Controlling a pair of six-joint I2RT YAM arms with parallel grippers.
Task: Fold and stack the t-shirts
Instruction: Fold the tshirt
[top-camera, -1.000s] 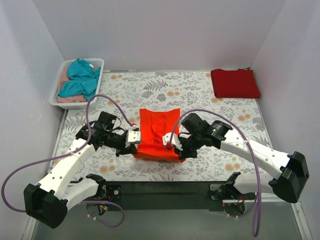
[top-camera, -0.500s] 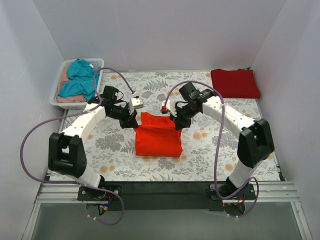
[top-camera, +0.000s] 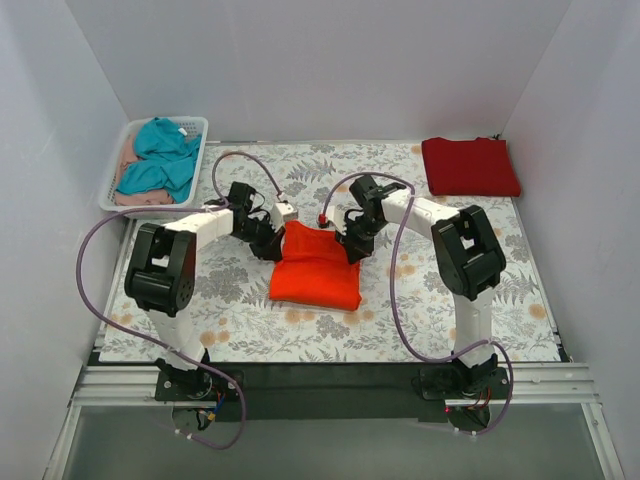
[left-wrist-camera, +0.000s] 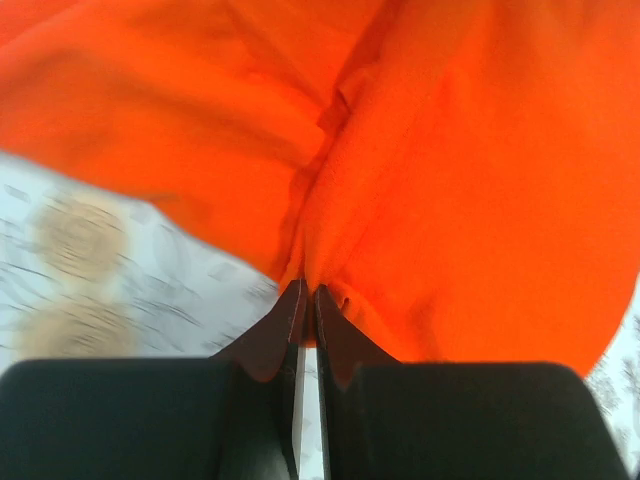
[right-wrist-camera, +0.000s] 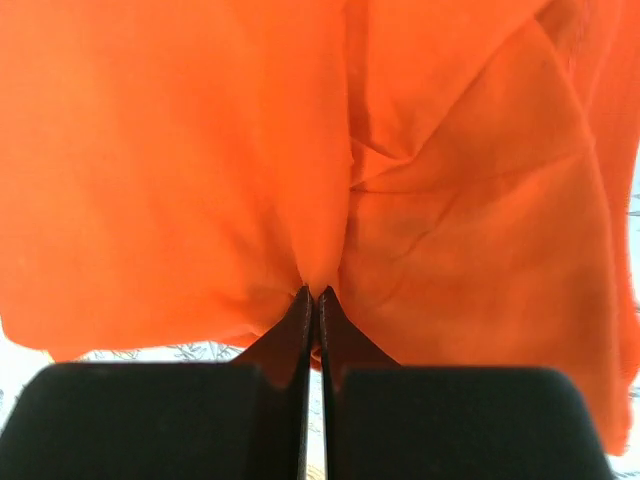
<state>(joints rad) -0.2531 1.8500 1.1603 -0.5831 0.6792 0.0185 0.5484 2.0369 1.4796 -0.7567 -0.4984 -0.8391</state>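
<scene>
My left gripper (left-wrist-camera: 308, 290) is clamped tight on a pinch of the orange shirt (top-camera: 315, 278) partway along its left edge. My right gripper (right-wrist-camera: 313, 293) pinches partway along the right edge the same way, jaws pressed together on the cloth. The orange shirt lies folded in a rough rectangle at the middle of the floral desk (top-camera: 450, 290), between my arms. The crimson shirt (top-camera: 470, 166) lies folded at the desk's far right corner, well apart. At the far left, a white basket (top-camera: 112, 176) holds a teal garment (top-camera: 160, 160) and a pink garment (top-camera: 135, 198).
</scene>
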